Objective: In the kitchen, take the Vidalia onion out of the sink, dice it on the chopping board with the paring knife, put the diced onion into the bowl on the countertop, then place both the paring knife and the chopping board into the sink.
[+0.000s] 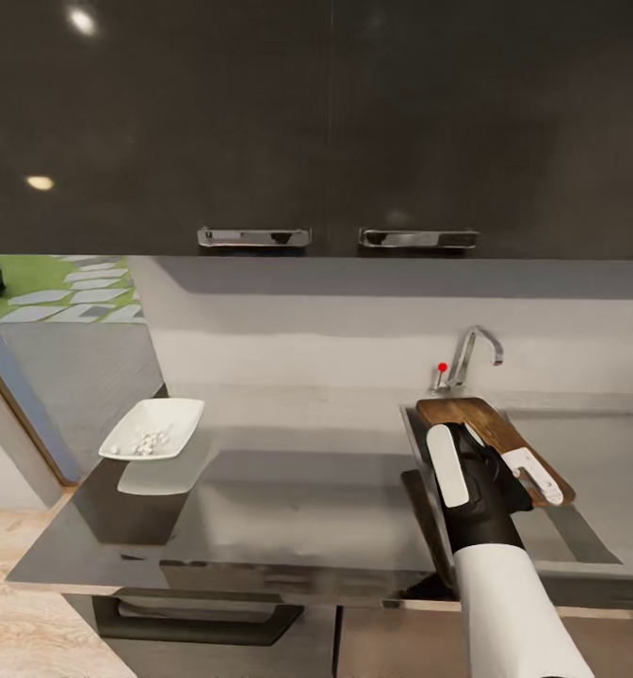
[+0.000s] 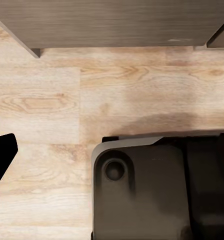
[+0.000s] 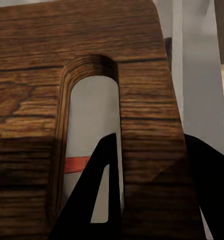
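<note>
right pincer (image 3: 134, 200) clenched on brown wooden chopping board (image 1: 491, 433) beside handle slot, board tilted over grey steel sink (image 1: 580, 471). you lower it flat into basin, clear of chrome faucet (image 1: 472, 353), then release. white squarish bowl (image 1: 154, 428) holds diced bits on grey table (image 1: 288, 508). left pincer: cannot tell its state.

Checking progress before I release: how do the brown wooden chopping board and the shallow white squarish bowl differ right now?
The brown wooden chopping board is held by the right gripper over the grey steel sink; the shallow white squarish bowl sits free on the grey countertop. The board is dark, long and flat; the bowl is white, smaller and holds pale diced pieces.
</note>
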{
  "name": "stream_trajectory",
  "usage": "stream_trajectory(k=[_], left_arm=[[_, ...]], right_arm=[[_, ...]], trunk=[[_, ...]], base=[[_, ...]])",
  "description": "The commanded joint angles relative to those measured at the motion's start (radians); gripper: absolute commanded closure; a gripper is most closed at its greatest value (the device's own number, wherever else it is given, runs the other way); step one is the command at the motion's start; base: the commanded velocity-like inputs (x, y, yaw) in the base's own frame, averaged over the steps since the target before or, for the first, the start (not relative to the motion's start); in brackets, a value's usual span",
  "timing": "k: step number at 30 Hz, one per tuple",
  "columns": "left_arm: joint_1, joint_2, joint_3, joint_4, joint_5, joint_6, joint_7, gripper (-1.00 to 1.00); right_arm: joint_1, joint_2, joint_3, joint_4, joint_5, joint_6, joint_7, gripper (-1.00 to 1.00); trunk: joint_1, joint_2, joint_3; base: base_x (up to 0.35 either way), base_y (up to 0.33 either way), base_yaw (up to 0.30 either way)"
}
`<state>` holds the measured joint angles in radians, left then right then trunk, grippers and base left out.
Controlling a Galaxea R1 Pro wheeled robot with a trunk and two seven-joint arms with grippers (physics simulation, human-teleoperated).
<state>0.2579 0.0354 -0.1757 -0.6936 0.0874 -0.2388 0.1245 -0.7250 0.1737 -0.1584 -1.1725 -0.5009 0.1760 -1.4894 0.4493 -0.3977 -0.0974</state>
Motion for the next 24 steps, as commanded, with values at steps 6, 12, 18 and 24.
stream_trajectory(k=[6,12,18,24], left_arm=[[0.000,0.002,-0.008,-0.001,0.009,-0.002,0.009,-1.00],[0.000,0.002,-0.008,-0.001,0.009,-0.002,0.009,-1.00],[0.000,0.002,-0.008,-0.002,0.008,-0.002,0.009,-1.00],[0.000,0.002,-0.008,-0.007,0.009,-0.002,0.009,-1.00]], right_arm=[[0.001,0.001,-0.066,0.014,-0.002,-0.019,-0.002,1.00],[0.002,0.001,-0.079,0.051,-0.002,-0.032,0.005,1.00],[0.002,0.001,-0.081,0.101,-0.002,-0.080,0.008,1.00],[0.002,0.001,-0.081,0.118,-0.003,-0.085,0.010,1.00]], trunk=[[0.001,-0.002,-0.012],[0.001,-0.002,-0.021],[0.001,-0.002,-0.031],[0.001,-0.002,-0.040]], base=[[0.037,-0.037,0.000],[0.008,-0.011,0.000],[0.030,0.000,0.000],[0.131,-0.047,0.000]])
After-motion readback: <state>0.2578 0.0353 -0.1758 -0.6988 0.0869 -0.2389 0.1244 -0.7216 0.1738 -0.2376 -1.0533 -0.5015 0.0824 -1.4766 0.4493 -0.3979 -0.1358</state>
